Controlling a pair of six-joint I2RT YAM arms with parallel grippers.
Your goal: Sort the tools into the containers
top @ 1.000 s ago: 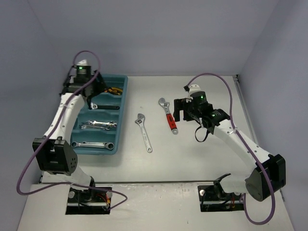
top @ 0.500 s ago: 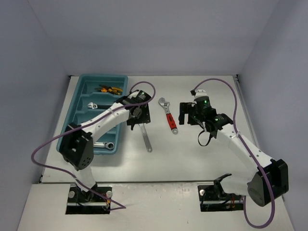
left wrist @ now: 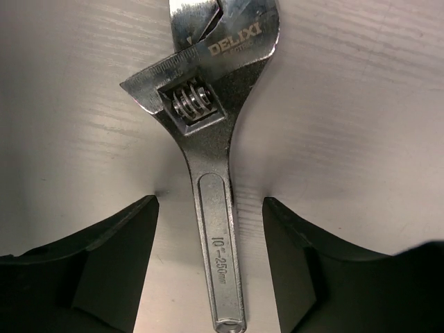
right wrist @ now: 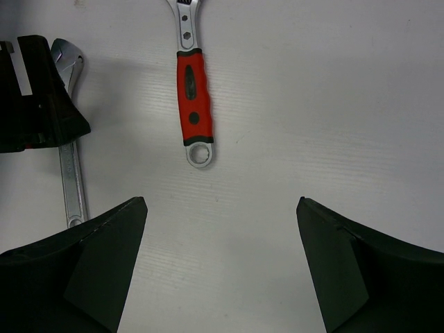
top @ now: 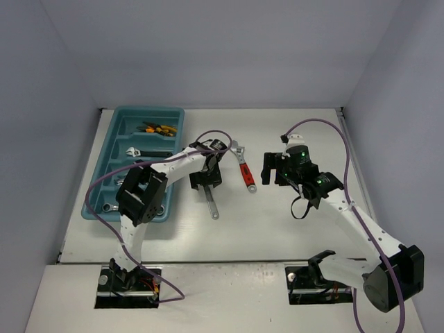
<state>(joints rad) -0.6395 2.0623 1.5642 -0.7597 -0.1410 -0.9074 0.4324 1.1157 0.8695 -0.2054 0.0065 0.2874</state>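
The teal tray with long compartments lies at the left. A silver adjustable wrench lies on the table right of it. My left gripper is over its handle. In the left wrist view the wrench lies between the open fingers, which stand apart from the handle on both sides. A red-handled wrench lies further right. My right gripper is open and empty beside it. The right wrist view shows the red wrench ahead of the open gripper.
The tray holds small yellow-and-orange tools in the far compartment and a black-handled wrench in the second. My left arm hides part of the nearer compartments. The right wrist view shows the silver wrench and left gripper at its left.
My left arm swung from the tray's far end to the silver wrench and now straddles its handle. My right gripper shifted slightly right and nearer.
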